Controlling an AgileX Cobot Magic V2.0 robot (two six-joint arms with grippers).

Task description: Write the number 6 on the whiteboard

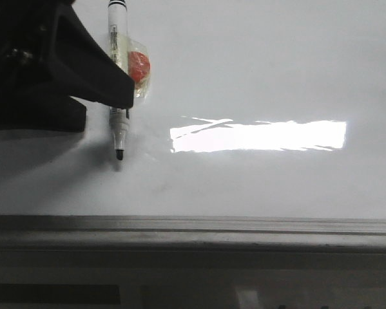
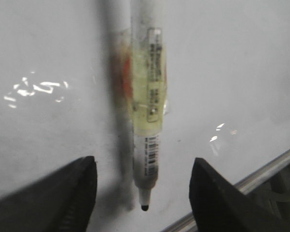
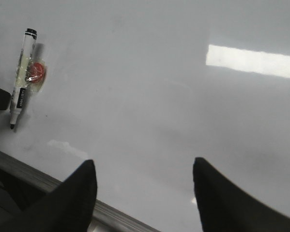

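Front view shows one marker (image 1: 118, 77) lying on the glossy whiteboard (image 1: 257, 64), between the left gripper's (image 2: 142, 188) spread fingers; the right gripper (image 3: 145, 193) also gapes.

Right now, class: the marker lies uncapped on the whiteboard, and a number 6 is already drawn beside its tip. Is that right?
Not quite. The marker does lie uncapped on the whiteboard, but no 6 is drawn yet; the front view shows only bare board and a bright glare beside its tip.
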